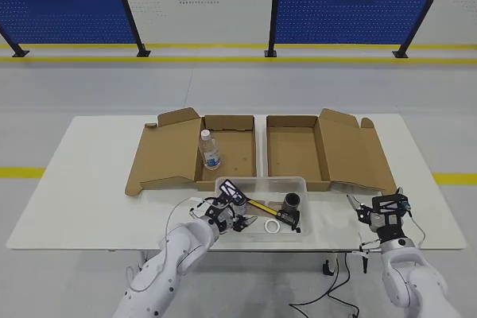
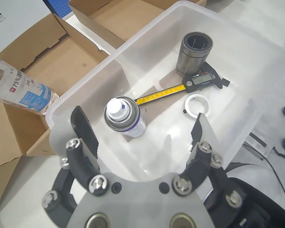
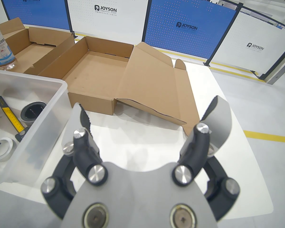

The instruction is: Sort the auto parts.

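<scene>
A clear plastic bin (image 1: 258, 180) sits on the white worktop (image 1: 79, 191), at six o'clock from two opened boxes. The left brown cardboard box (image 1: 237, 155) holds an upright clear plastic bottle (image 1: 210, 149), and the right brown cardboard box (image 1: 292, 151) lies beside it. The left hand (image 2: 139, 116) hangs released, fingers wide, over a grey spray can with a white cap (image 2: 121, 115) standing at the bin's nine o'clock end. From above the hand masks that can; the wrist view shows it clear of both fingers. Toward three o'clock lie a yellow-scaled digital caliper (image 2: 161, 94), an upright steel cylinder (image 2: 194, 54) touching its head, and a flat silver ring (image 2: 196, 105). The right hand (image 3: 147, 103), also released, hovers over the worktop at the bin's three o'clock.
</scene>
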